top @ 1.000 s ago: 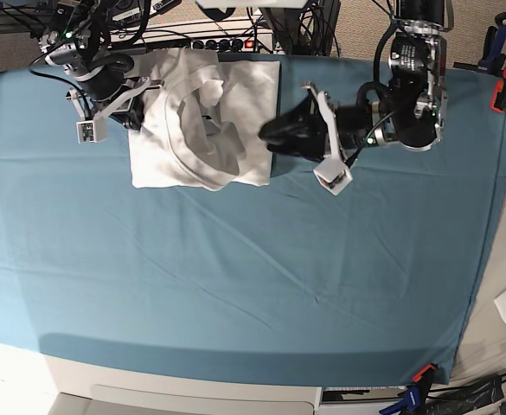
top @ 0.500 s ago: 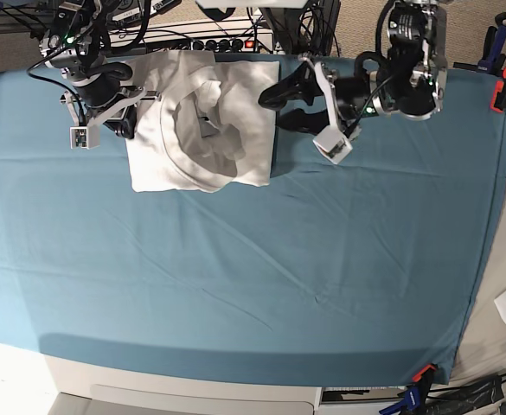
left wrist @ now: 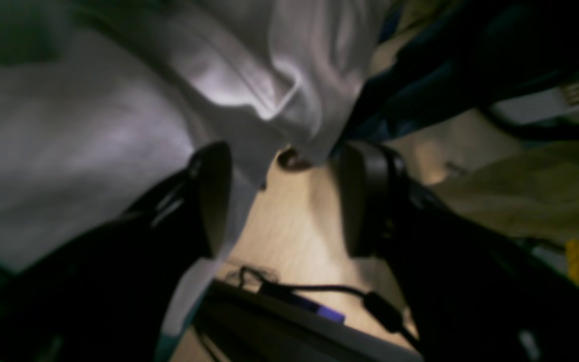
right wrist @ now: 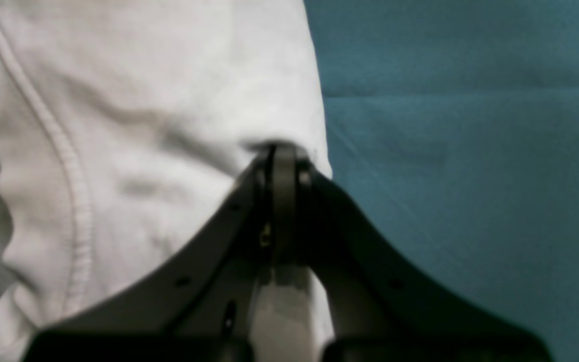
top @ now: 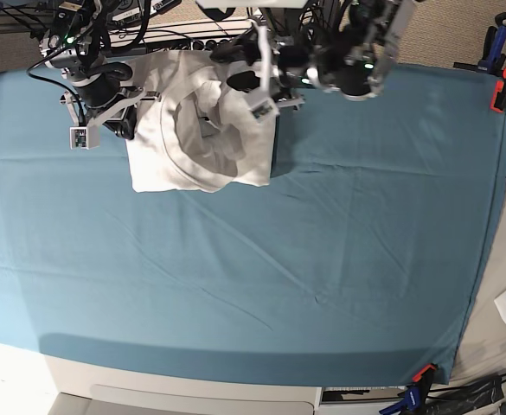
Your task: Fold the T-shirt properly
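Looking along the bench's far edge, you see the T-shirt [top: 202,121] bunched on the teal cloth [top: 261,259]. Your right hand [right wrist: 282,151] is clamped on its hem (fingers pressed together); your left hand [left wrist: 279,196] gapes wide above it.

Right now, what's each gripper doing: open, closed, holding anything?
Left gripper: open, nothing held, over the far edge of the T-shirt.
Right gripper: shut on the T-shirt's edge.
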